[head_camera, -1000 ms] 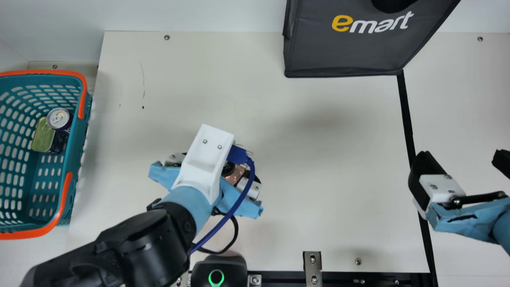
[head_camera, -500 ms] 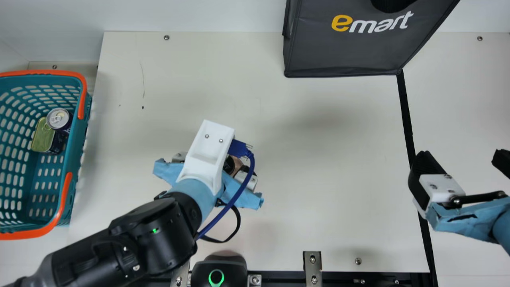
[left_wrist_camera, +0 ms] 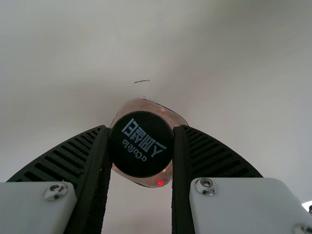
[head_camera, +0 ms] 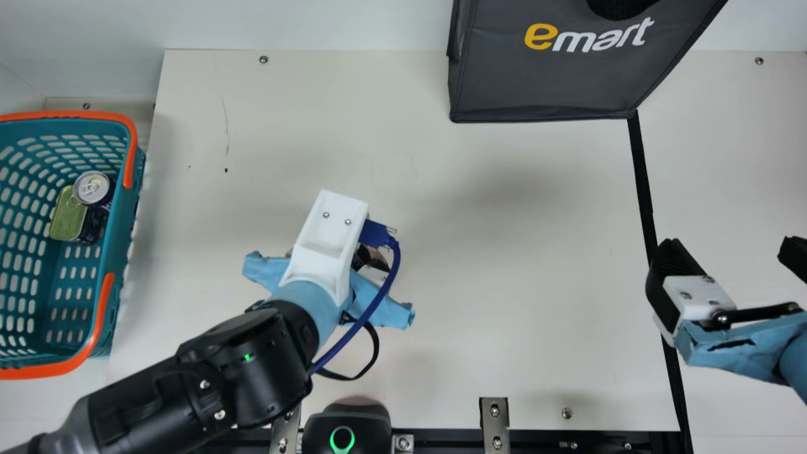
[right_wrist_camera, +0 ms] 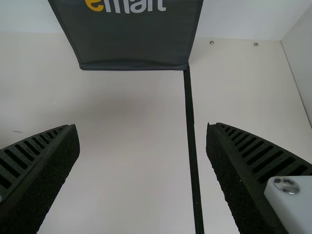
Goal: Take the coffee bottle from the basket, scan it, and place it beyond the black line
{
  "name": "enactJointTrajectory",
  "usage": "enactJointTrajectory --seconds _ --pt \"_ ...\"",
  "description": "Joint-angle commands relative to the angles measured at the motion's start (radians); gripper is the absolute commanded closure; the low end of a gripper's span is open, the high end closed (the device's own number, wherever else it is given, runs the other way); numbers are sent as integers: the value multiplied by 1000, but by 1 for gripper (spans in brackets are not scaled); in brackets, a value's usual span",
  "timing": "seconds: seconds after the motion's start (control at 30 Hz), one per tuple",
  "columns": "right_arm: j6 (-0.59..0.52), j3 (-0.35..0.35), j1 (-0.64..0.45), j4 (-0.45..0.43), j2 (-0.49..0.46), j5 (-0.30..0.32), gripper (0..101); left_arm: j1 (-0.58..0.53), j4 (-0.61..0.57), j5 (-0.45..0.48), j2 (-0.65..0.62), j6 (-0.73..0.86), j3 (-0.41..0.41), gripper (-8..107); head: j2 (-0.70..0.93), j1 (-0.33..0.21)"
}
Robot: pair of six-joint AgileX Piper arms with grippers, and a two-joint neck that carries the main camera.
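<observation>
"Where's the coffee bottle (left_wrist_camera: pixel 141 144)?"

"Pinched between the left hand's (head_camera: pixel 384 304) two fingers, over the counter (head_camera: pixel 504 284), dark cap facing the wrist. There's a red glint (left_wrist_camera: pixel 160 183) on it."

"And the right hand (head_camera: pixel 734 252)?"

"Spread wide, nothing between its fingers, above the black line (head_camera: pixel 644 189). That line is well off to the left hand's right."

"The basket (head_camera: pixel 126 208)?"

"Out to the left hand's left, with cans inside."

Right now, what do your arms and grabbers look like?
My left arm is black, with a tiny green light, a blue cable and light-blue covering below a white bracket. My left gripper and right gripper both have black ribbed fingers, with white parts and shiny screws.
</observation>
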Motion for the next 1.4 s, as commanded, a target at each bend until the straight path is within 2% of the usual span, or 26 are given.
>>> enactJointTrajectory --seconds 0.0,0.27,0.6,0.97,1.37 --pt "0 0 0 0 0 0 10 1 -2 -3 -6 14 2 89 2 -17" --pt "0 0 0 0 0 0 10 14 -20 -46 -57 150 31 89 2 -17" --pt "0 0 0 0 0 0 10 86 -91 -117 -131 443 63 89 2 -17" --pt "0 0 0 0 0 0 10 175 -265 -165 -191 784 94 89 2 -17" --pt "0 0 0 0 0 0 10 266 -460 -147 -226 1080 104 89 2 -17"
